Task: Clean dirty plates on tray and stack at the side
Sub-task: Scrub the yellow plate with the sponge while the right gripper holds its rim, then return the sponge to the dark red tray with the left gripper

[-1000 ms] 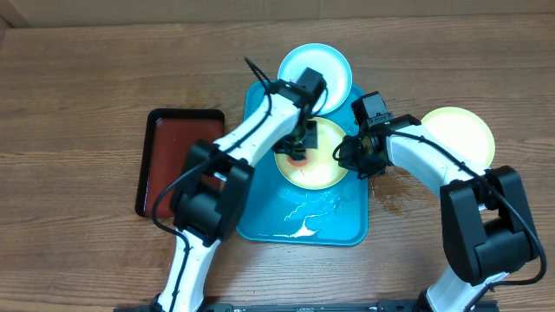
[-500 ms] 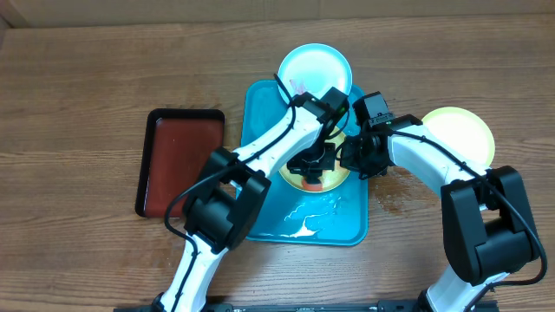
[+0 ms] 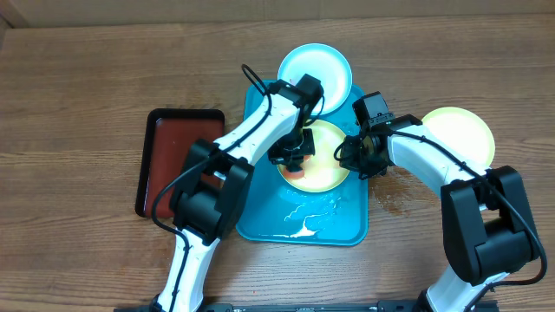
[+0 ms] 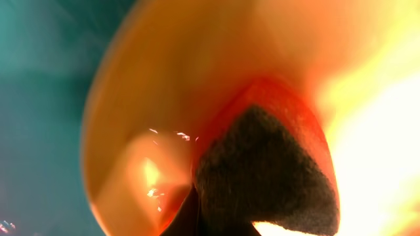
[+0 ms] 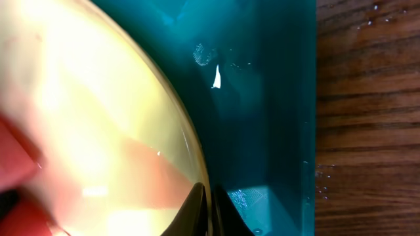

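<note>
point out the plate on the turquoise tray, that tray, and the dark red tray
plate (image 3: 328,166), overhead view, its bare right side
turquoise tray (image 3: 347,218), overhead view, bare floor at right
dark red tray (image 3: 173,156), overhead view, red floor

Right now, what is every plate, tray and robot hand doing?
left hand: shut on the sponge, pressing it on the middle plate.
right hand: shut on the middle plate's rim.
middle plate: flat on the turquoise tray.
aqua plate: at the tray's far end, untouched.
right plate: on the table, looks clean.
turquoise tray: wet.
dark red tray: on the table, untouched.
</note>
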Robot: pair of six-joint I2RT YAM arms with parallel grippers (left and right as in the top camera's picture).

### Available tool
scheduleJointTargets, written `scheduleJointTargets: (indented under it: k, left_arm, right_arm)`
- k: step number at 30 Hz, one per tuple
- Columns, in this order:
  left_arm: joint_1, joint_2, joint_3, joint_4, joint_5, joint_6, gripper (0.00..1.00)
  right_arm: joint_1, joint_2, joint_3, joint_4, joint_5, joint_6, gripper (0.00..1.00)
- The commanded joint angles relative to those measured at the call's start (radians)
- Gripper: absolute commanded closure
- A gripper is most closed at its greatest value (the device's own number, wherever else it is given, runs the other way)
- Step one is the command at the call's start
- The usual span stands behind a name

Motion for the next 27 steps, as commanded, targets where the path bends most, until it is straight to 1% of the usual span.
scheduleJointTargets:
  k: [1, 4, 8, 10, 17, 20, 22, 27]
  left_arm:
    - [0.058, 0.022, -0.003, 0.051, -0.131, -0.028, 0.96]
    - [0.072, 0.022, -0.003, 0.106, -0.113, -0.028, 0.96]
    - [0.056, 0.022, -0.003, 0.146, -0.005, -0.028, 0.96]
    - [0.031, 0.022, -0.003, 0.180, 0.039, -0.027, 0.96]
    - [-0.104, 0.027, -0.003, 0.275, 0.055, -0.010, 0.96]
    - [-0.138, 0.029, -0.003, 0.266, 0.058, -0.010, 0.96]
    - [-0.138, 0.029, -0.003, 0.231, 0.063, -0.023, 0.96]
    - [-0.091, 0.028, -0.003, 0.127, 0.061, -0.040, 0.96]
  right_arm:
    - [0.000, 0.014, -0.005, -0.006, 0.036, -0.008, 0.96]
    - [0.000, 0.014, -0.005, -0.006, 0.039, -0.008, 0.96]
    - [0.000, 0.014, -0.005, -0.005, 0.047, 0.011, 0.96]
    - [0.000, 0.014, -0.005, -0.003, 0.046, 0.016, 0.96]
    - [0.000, 0.014, -0.005, -0.005, 0.046, -0.009, 0.96]
    - [0.000, 0.014, -0.005, -0.010, 0.046, -0.009, 0.96]
    - [0.000, 0.014, -0.005, -0.010, 0.046, -0.009, 0.96]
    - [0.000, 0.014, -0.005, -0.009, 0.046, -0.009, 0.96]
